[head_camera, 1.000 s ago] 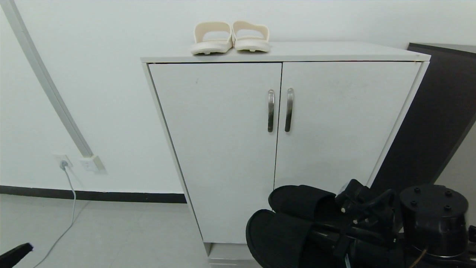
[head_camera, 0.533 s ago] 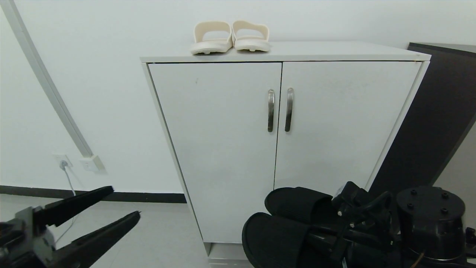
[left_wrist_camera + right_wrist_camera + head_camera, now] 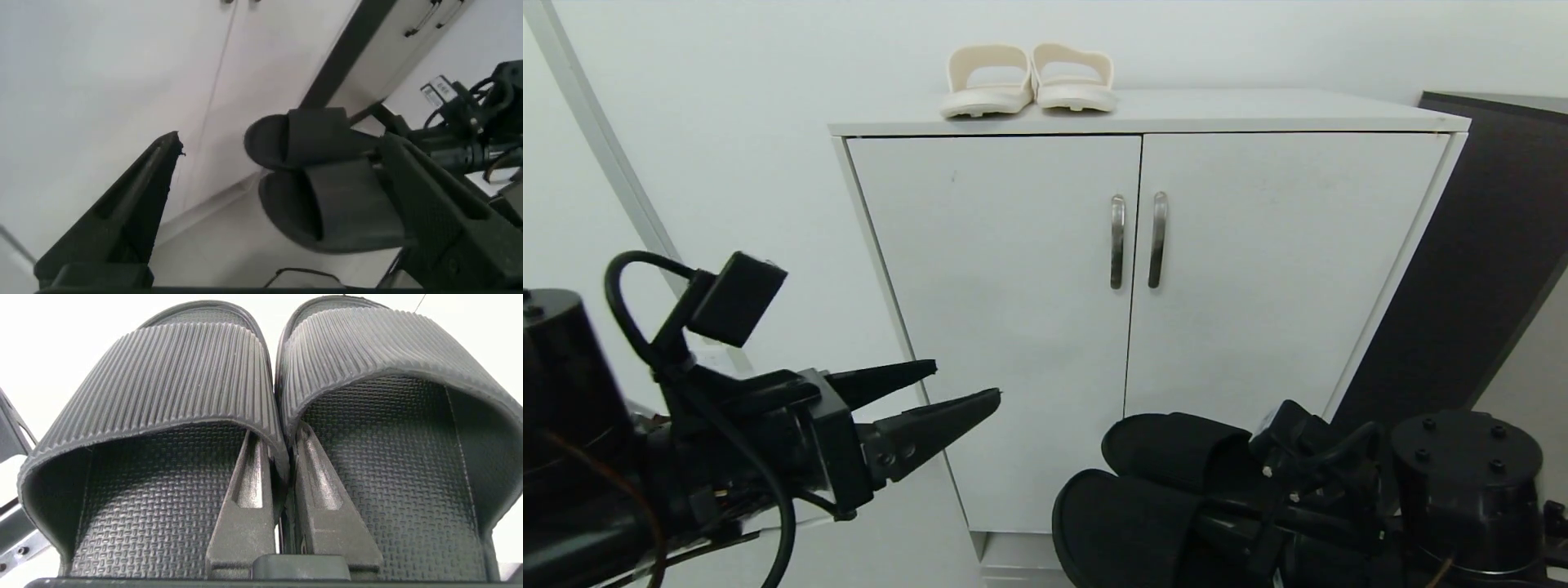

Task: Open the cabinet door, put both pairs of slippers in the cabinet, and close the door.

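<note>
Firmly, the right gripper [image 3: 282,457] is clamped on the touching inner walls of the pair of black ribbed rubber slippers [image 3: 1143,482], one finger inside each. They lie side by side, their long axes running away from the claw and toes toward the robot's left, low before the white two-door cabinet [image 3: 1013,327], whose doors are shut. The left gripper [image 3: 968,382] hangs with fingers apart near the left door. The pair of cream moulded slippers [image 3: 1029,82] sits on the cabinet top, long axes front to back.
</note>
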Robot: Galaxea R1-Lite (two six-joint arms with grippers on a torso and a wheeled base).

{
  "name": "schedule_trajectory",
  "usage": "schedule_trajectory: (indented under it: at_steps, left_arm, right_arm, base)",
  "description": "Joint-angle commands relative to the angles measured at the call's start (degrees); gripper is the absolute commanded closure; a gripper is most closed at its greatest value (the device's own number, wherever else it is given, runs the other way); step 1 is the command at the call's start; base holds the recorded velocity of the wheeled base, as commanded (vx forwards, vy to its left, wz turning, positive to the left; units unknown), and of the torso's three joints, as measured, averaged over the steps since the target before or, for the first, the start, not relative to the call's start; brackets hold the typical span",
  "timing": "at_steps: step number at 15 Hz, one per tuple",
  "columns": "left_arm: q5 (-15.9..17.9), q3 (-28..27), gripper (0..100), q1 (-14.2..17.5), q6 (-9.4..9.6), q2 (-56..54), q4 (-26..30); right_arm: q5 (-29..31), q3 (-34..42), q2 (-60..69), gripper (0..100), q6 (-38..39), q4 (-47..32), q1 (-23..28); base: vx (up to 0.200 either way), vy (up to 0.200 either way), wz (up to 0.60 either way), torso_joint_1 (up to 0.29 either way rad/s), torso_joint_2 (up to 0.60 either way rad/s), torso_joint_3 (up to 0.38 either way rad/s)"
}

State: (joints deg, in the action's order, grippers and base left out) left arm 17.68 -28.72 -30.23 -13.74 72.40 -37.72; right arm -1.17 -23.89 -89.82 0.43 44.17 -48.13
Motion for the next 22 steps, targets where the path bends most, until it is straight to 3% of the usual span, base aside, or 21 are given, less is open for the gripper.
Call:
schedule_trajectory:
  at_steps: [1, 7, 11, 13, 15, 19, 21, 22]
  left_arm:
    - [0.0, -3.6, 0, -2.2, 0.12, 4.7, -0.1]
    - [-0.3, -11.4, 0, -3.6, -0.06, 11.6, -3.5]
    - [0.4, -17.7, 0, -7.6, -0.50, 15.6, -3.4]
    - [3.1, -21.7, 0, -8.4, -1.82, 19.3, -3.3]
    - [3.9, -26.8, 0, -8.4, -1.91, 22.5, -2.3]
    - [11.8, -38.1, 0, -8.3, -1.91, 26.9, 7.8]
    - [12.4, -43.2, 0, -8.3, -2.70, 31.3, 8.1]
    - [12.4, -45.5, 0, -8.3, -4.02, 33.2, 8.0]
  right_arm:
    - [-0.1, 0.1, -0.4, 100, -0.1, 0.0, -0.3]
    - [0.2, 0.3, 0.0, 100, -0.1, 0.0, -0.4]
    - [0.3, 0.5, 0.0, 100, 0.1, 0.0, -0.4]
    - [0.3, 0.7, 0.0, 100, 0.1, 0.0, -0.4]
    - [0.3, 1.0, 0.1, 100, 0.0, 0.0, -0.4]
    - [0.0, 1.3, 0.0, 100, 0.1, 0.0, -0.4]
    - [0.1, 1.7, 0.0, 100, -0.1, 0.0, -0.4]
    - [0.1, 1.7, 0.0, 100, -0.1, 0.0, -0.4]
  base:
    - [0.000, 0.000, 0.00, 0.000, 0.00, 0.000]
    - [0.000, 0.000, 0.00, 0.000, 0.00, 0.000]
    - [0.000, 0.000, 0.00, 0.000, 0.00, 0.000]
    - [0.000, 0.000, 0.00, 0.000, 0.00, 0.000]
    - [0.000, 0.000, 0.00, 0.000, 0.00, 0.000]
    - [0.000, 0.000, 0.00, 0.000, 0.00, 0.000]
    - [0.000, 0.000, 0.00, 0.000, 0.00, 0.000]
    - [0.000, 0.000, 0.00, 0.000, 0.00, 0.000]
